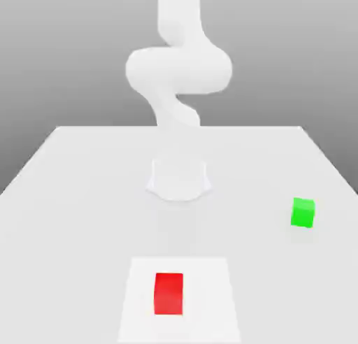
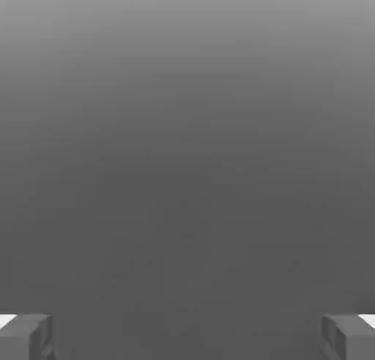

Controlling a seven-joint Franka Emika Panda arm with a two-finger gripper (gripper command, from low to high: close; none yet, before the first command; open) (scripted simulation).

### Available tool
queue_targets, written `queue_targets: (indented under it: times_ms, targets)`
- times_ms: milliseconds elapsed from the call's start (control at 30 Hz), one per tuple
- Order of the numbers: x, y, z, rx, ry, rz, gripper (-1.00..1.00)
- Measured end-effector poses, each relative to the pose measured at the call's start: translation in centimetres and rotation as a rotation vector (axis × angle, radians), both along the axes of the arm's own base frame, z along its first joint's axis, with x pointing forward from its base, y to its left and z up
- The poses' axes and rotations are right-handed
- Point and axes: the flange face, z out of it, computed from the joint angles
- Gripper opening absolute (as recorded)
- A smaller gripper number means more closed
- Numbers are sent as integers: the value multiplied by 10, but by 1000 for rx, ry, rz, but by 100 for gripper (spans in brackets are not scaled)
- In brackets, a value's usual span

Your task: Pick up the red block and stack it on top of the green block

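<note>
on the pale table (image 1: 70, 196), in the exterior view, the red block (image 1: 168, 293) is sitting near the front edge, a little to that view's left of centre, and it is lying on a slightly brighter square patch (image 1: 210, 301) of the surface. the green block (image 1: 303, 213) is resting farther back and well off to the exterior view's right, apart from the red one, with plain table lying between them. both cubes are looking smooth and matte, and neither is carrying any label, brand or writing that can be read; the table and the arm are equally unmarked. the white arm (image 1: 178, 70) is rising from its round base (image 1: 179, 180) behind the blocks, near the middle of the table, and curving up toward the top of the view, well clear of both cubes. in the hand view the gripper (image 2: 187, 336) is showing as two grey fingertips (image 2: 26, 336), one standing at each side of the picture with a wide bare gap between them, so the fingers are spreading fully apart and gripping nothing. beyond them a flat grey background is fading from lighter to darker. both blocks are sitting upright and flat on the surface, the red one untouched and the green one bearing nothing on top.
</note>
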Motion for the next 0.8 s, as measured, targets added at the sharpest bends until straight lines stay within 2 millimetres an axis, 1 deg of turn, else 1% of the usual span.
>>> queue_targets:
  times_ms: [67, 167, 267, 367, 433, 500, 567, 667, 700, 733, 800]
  targets:
    - [25, -2, -42, 0, 69, -1, 0]
    - [54, -4, -104, 1, 168, -2, 0]
    - [72, -6, -168, 1, 266, -4, 0]
    - [82, -9, -233, 2, 364, -5, 0]
    - [83, -10, -276, 3, 429, -6, 0]
    - [80, -12, -318, 3, 494, -7, 0]
    - [73, -13, -360, 4, 559, -9, 0]
    - [55, -15, -419, 5, 657, -11, 0]
    - [48, -16, -438, 5, 688, -12, 0]
    - [45, -16, -452, 5, 703, -11, 0]
    - [43, -16, -477, 4, 714, -11, 0]
